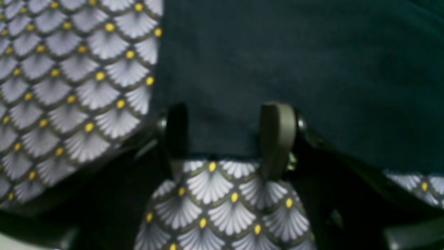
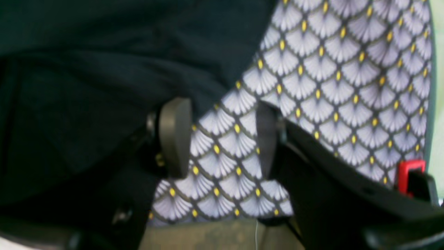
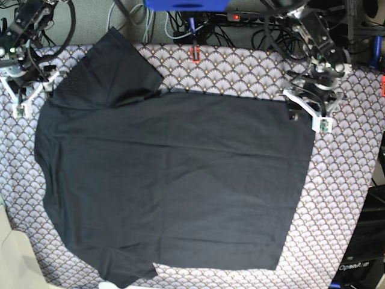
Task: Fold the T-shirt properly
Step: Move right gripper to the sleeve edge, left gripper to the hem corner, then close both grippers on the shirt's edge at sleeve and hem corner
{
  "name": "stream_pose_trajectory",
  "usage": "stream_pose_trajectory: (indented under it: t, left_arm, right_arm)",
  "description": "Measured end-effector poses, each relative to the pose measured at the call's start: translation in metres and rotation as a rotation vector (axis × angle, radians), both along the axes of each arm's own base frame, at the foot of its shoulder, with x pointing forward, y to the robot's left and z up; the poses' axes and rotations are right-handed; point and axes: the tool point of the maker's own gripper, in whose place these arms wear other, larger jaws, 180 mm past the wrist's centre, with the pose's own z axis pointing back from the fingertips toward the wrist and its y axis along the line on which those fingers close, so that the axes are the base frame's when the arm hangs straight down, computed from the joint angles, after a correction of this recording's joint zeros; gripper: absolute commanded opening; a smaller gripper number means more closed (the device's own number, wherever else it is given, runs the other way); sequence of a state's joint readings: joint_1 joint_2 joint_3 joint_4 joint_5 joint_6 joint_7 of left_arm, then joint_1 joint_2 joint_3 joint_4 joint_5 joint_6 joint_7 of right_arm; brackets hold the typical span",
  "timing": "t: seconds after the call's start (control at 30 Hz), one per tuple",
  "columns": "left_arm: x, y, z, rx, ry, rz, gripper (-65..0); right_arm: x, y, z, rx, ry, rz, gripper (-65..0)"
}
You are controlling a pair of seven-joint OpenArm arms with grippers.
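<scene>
The black T-shirt [image 3: 174, 180] lies spread flat on the fan-patterned tablecloth [image 3: 343, 180], hem to the right, sleeves at upper left and lower left. My left gripper [image 3: 305, 111] is open at the shirt's far right hem corner. In the left wrist view the gripper [image 1: 225, 114] has its fingers [image 1: 277, 139] straddling the shirt's edge [image 1: 277, 52]. My right gripper [image 3: 30, 90] is open beside the upper left sleeve. In the right wrist view this gripper [image 2: 222, 111] is over bare tablecloth [image 2: 329, 86], with the shirt [image 2: 104, 69] just to its left.
A red clip [image 3: 195, 54] holds the cloth at the table's far edge, and another clip [image 2: 411, 172] shows near the right gripper. Cables and a blue box [image 3: 186, 5] lie behind the table. The upper left sleeve [image 3: 114, 66] is slightly rumpled.
</scene>
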State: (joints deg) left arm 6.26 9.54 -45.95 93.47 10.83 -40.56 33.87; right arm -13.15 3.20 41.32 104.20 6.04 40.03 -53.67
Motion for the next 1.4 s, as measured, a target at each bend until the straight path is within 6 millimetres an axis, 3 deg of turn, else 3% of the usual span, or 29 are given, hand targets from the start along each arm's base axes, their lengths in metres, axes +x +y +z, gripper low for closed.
stream_pose_trajectory:
  t: [0.17,0.43,0.77,0.87,1.03,1.23,1.4]
  left_arm:
    - [-0.011,0.034,0.003,0.022,-0.006,0.113,-32.1]
    - [-0.013,0.026,-0.020,-0.050,0.030,0.129,-32.1]
    - [-0.002,0.023,-0.022,-0.086,-0.002,0.129,-32.4]
    - [-0.001,0.023,-0.021,-0.087,-0.004,0.130,-39.4]
    - [-0.001,0.022,-0.023,-0.090,0.004,0.126,-63.6]
    - [-0.001,0.021,-0.022,-0.089,0.004,0.122,-65.0]
    - [-0.002,0.021,-0.023,-0.089,0.007,0.122,-65.0]
  right_arm:
    - [0.002,-0.003,0.002,-0.009,-0.004,0.004,-33.6]
    - [0.001,-0.002,0.002,-0.007,-0.003,0.004,-33.7]
    - [0.002,-0.002,0.002,-0.007,-0.004,0.004,-33.7]
    - [0.001,-0.002,0.002,-0.008,-0.003,0.003,-33.7]
    - [0.001,-0.003,0.002,-0.008,-0.004,0.001,-33.8]
    - [0.000,-0.005,0.003,-0.009,-0.006,-0.007,-36.1]
    - [-0.013,-0.045,0.022,-0.037,-0.086,-0.144,-40.9]
